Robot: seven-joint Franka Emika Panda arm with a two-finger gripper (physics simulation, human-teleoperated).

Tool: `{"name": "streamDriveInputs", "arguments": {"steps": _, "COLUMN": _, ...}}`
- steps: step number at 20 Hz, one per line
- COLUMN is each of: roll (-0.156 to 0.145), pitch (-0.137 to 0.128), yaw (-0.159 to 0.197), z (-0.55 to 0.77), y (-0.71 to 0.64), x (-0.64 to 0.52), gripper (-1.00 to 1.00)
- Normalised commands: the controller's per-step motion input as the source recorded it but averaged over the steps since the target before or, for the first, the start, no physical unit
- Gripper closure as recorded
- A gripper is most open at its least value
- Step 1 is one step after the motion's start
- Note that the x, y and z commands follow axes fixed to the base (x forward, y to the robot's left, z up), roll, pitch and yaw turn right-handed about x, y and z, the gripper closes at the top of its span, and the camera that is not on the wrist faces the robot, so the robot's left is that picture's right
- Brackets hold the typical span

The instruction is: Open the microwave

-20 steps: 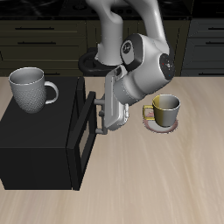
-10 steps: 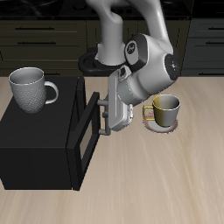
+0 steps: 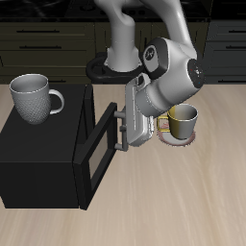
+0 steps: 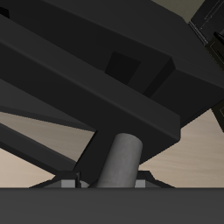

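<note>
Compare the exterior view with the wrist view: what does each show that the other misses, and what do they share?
Only the exterior view shows the whole scene: the microwave with its door partly open, a grey mug on top of it, a yellow mug on a saucer on the table, and the arm. Only the wrist view shows the grey handle bar up close, standing out from the dark door frame toward the gripper's fingers. Both share the door handle, with the gripper at it.

Microwave (image 3: 38,159) door (image 3: 96,144) stands ajar. Yellow mug (image 3: 183,119) on its saucer (image 3: 177,139) obstructs at the gripper's (image 3: 122,123) 3 o'clock.
</note>
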Motion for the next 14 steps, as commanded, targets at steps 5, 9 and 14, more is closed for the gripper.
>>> {"name": "streamDriveInputs", "arguments": {"steps": 5, "roll": 0.069, "pitch": 0.038, "yaw": 0.04, "z": -0.26, "y": 0.39, "x": 0.02, "gripper": 1.0}}
{"name": "streamDriveInputs", "arguments": {"steps": 9, "roll": 0.063, "pitch": 0.061, "yaw": 0.04, "z": -0.28, "y": 0.47, "x": -0.01, "gripper": 1.0}}
{"name": "streamDriveInputs", "arguments": {"steps": 14, "roll": 0.044, "pitch": 0.001, "yaw": 0.034, "z": -0.08, "y": 0.46, "x": -0.15, "gripper": 1.0}}
